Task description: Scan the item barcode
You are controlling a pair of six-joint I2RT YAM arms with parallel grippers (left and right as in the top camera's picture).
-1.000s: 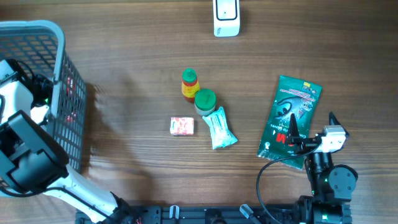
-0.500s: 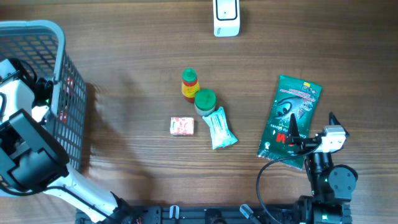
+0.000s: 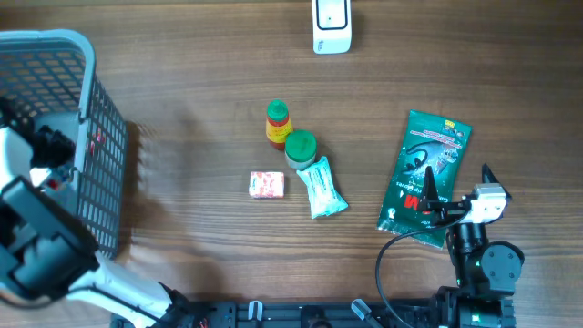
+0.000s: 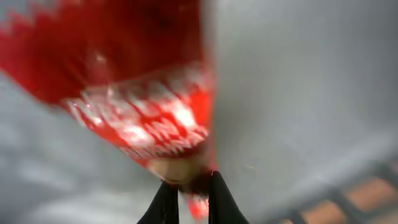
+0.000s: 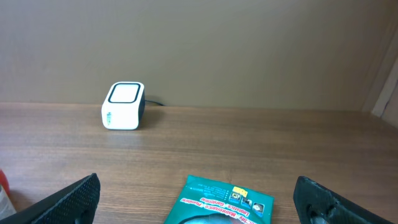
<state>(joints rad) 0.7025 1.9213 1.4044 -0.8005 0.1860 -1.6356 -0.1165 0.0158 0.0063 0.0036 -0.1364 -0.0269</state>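
Note:
In the left wrist view a red packet [image 4: 143, 93] with white print fills the upper left of the frame, blurred. My left gripper [image 4: 189, 183] is shut on its lower edge, inside the grey basket [image 4: 298, 93]. From overhead the left gripper [image 3: 53, 150] is down in the basket [image 3: 102, 128] at the far left; the packet hardly shows through the mesh. The white barcode scanner [image 3: 331, 25] stands at the table's far edge, also in the right wrist view as a white scanner [image 5: 123, 106]. My right gripper [image 3: 455, 182] is open over the near end of a green packet [image 3: 425, 178], holding nothing.
Mid-table stand a yellow-and-red bottle with a green cap [image 3: 278, 123] and a green-lidded jar [image 3: 300, 148]. Beside them lie a small pink box [image 3: 267, 185] and a pale green sachet [image 3: 322, 188]. The green packet [image 5: 221, 202] lies below the right gripper's [image 5: 199, 208] left finger.
My left gripper has shut on the red packet in the basket, and the left arm has shifted a little toward the table's near side. The right arm has not moved.

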